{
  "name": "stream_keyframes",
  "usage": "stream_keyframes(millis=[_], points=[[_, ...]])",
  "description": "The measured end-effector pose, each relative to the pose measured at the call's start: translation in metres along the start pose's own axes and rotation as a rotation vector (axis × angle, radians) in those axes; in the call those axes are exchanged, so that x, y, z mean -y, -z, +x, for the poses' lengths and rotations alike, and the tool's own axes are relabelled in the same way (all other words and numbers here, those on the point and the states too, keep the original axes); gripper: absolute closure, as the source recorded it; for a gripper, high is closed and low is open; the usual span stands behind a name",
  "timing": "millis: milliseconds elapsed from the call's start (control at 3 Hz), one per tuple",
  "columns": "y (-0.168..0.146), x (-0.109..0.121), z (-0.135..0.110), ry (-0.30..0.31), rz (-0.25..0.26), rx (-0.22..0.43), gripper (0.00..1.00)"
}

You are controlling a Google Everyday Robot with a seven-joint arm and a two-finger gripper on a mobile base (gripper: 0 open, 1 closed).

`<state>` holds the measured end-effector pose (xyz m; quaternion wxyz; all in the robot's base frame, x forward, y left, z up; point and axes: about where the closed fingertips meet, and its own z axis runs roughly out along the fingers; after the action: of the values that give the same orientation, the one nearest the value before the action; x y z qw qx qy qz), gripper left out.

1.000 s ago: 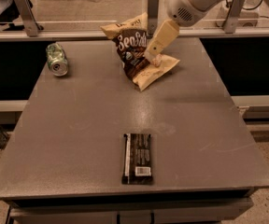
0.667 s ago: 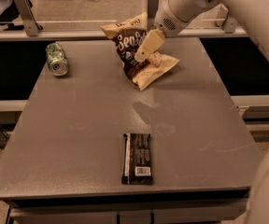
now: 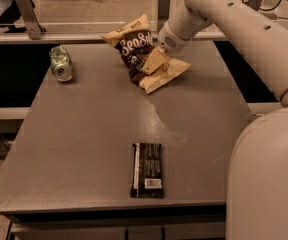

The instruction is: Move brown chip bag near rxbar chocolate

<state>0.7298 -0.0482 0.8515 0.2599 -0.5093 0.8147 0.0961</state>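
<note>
The brown chip bag (image 3: 133,47), tan and dark brown with white script, lies crumpled at the far middle of the grey table (image 3: 84,134). My gripper (image 3: 153,62) reaches in from the upper right and is down on the bag's middle, touching it. The rxbar chocolate (image 3: 147,169), a flat dark bar with a white barcode label at its near end, lies near the table's front edge, well apart from the bag.
A green can (image 3: 61,64) lies on its side at the far left of the table. My arm's large white body (image 3: 266,174) fills the right foreground. A metal rail with posts (image 3: 29,14) runs behind the table.
The gripper has moved left and lower onto the bag's middle, and the arm now fills more of the right side. The bag has shifted slightly left; the bar and can have not moved.
</note>
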Motion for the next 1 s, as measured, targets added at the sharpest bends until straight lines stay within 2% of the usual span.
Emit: stream_keyframes(millis=[333, 667, 1000], points=[[0.0052, 0.0006, -0.0032, 0.000, 0.000, 0.000, 0.88], [0.0058, 0.0007, -0.0036, 0.000, 0.000, 0.000, 1.00], [0.0059, 0.0007, -0.0036, 0.000, 0.000, 0.000, 1.00]])
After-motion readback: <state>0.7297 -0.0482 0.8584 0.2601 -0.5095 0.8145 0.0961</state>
